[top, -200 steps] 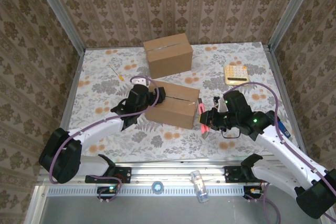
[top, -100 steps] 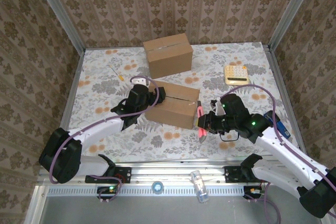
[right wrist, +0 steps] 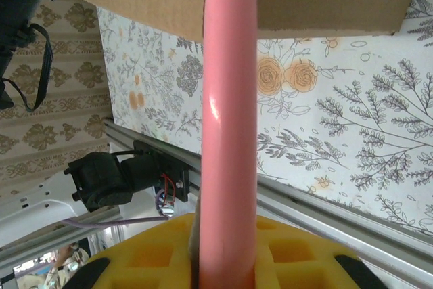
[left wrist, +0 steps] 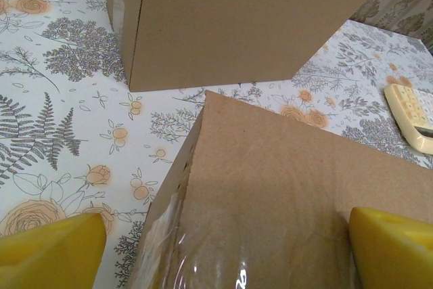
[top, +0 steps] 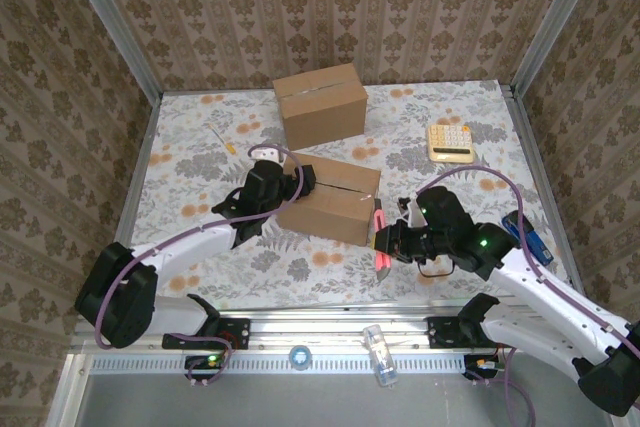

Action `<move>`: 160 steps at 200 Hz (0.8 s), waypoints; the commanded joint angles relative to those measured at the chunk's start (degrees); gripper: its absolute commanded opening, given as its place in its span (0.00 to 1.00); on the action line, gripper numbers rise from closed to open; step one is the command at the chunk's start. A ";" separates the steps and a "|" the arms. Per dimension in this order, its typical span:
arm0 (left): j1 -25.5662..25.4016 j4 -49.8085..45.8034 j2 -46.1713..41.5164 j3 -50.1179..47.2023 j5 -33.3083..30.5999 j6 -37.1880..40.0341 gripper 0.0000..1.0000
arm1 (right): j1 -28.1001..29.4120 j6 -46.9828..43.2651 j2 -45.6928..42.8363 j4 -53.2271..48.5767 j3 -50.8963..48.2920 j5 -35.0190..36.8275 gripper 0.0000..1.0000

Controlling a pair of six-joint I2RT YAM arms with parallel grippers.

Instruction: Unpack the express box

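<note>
The express box (top: 330, 205) lies near the middle of the tabletop (top: 180, 182), a little toward the near edge, and its flaps are closed. Clear tape (left wrist: 203, 265) shines on its left end. The left gripper (top: 300, 181) stands at this left end with its jaws wide. In the left wrist view one yellow pad (left wrist: 54, 252) is beside the box wall with a small gap, and the other is over the top face. The right gripper (top: 393, 241) is at the right end of the box, its jaws narrow and closed on a pink cutter (top: 379, 233). The front of the cutter reaches the lower edge of the box side. A second box (top: 320, 105), also closed, stands at the far edge. A cream calculator (top: 449, 140) lies toward the far right corner, well apart from both boxes.
</note>
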 commanded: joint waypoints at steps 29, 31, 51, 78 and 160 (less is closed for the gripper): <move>0.28 -12.07 5.75 -4.22 -0.13 -0.68 0.92 | 2.10 0.94 -2.46 -0.12 -1.54 -2.40 0.00; 0.27 -12.05 5.80 -4.20 -0.13 -0.68 0.92 | 2.09 0.96 -2.56 -0.18 -1.55 -2.46 0.00; 0.30 -12.06 5.84 -4.19 -0.13 -0.56 0.92 | 2.62 1.46 -3.31 -0.11 -1.84 -2.04 0.00; 0.26 -11.93 5.92 -4.28 -0.13 -0.69 0.92 | 3.52 2.17 -4.41 -0.11 -2.16 -1.45 0.00; 0.34 -13.75 3.82 -2.02 0.39 2.01 0.94 | 4.77 -0.43 -7.49 -14.68 2.34 11.14 0.00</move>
